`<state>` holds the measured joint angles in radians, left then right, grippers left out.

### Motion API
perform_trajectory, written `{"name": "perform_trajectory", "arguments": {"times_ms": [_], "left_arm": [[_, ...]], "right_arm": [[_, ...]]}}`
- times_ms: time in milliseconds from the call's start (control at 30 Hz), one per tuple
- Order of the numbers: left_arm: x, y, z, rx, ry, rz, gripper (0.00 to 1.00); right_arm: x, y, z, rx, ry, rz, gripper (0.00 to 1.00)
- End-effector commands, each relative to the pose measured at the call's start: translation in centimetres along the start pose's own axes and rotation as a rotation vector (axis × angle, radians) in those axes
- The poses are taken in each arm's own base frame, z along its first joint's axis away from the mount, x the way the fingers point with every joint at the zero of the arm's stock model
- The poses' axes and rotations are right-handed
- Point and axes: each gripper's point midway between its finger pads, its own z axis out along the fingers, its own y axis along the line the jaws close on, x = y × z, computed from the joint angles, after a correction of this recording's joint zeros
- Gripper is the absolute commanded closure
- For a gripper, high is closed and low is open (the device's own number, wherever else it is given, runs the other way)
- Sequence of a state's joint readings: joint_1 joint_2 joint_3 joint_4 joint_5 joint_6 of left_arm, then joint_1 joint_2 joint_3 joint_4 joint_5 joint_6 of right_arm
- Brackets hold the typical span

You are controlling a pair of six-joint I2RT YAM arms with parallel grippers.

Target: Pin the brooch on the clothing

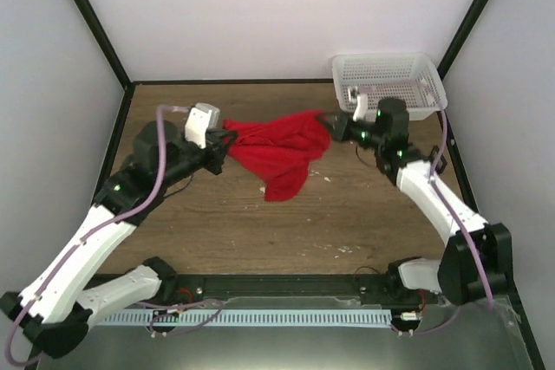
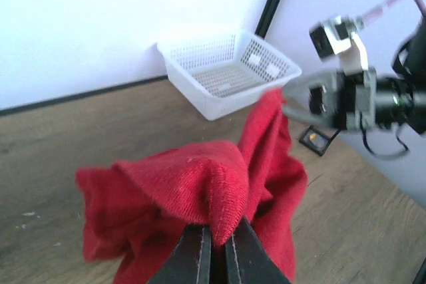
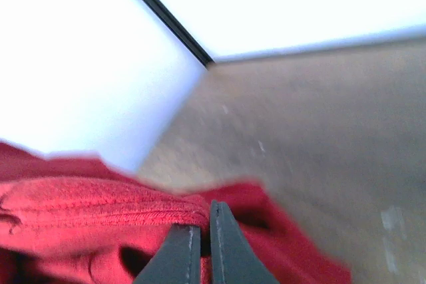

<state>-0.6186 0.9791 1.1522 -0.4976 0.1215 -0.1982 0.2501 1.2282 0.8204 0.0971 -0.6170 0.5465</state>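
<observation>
Clothing: I see one red T-shirt [image 1: 276, 149], bunched up near the middle of the table [image 1: 208, 223] and strung between my two grippers. A loose tail of it droops toward 6 o'clock.
Shirt to left hand: the left gripper [image 1: 227, 138] is at the shirt's 9 o'clock edge. On my left wrist camera its jaws [image 2: 217, 234] are pressed together on a raised fold of red knit.
Shirt to right hand: the right gripper [image 1: 328, 123] is at the shirt's 2 o'clock corner. On my right wrist camera its jaws [image 3: 205, 214] are pinched on a ribbed hem.
Brooch: I cannot pick it out for certain.
Small dark square item [image 2: 314, 140]: there is one, with a yellowish centre. It lies on the wood near the table's right edge, away from the shirt, at 5 o'clock from the right gripper's blurred jaws. I cannot tell what it is.
Basket: one white mesh basket [image 1: 381, 59] sits at the table's 1 o'clock corner, behind the right gripper and apart from the shirt.
Grippers counted: two, both clamped on cloth.
</observation>
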Motion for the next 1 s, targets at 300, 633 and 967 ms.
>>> {"name": "perform_trajectory", "arguments": {"times_ms": [300, 633, 967], "left_arm": [[1.5, 0.2, -9.6, -0.034, -0.091, 0.005, 0.35], [0.4, -1.2, -4.2, 0.057, -0.007, 0.056, 0.00], [-0.2, -4.2, 5.5, 0.295, 0.093, -0.004, 0.00]], "right_arm": [[-14.1, 18.7, 2.6, -0.526, -0.023, -0.610, 0.99], [-9.1, 16.7, 5.0, -0.532, 0.142, -0.600, 0.99], [-5.9, 16.5, 5.5, -0.557, 0.220, -0.540, 0.99]]}}
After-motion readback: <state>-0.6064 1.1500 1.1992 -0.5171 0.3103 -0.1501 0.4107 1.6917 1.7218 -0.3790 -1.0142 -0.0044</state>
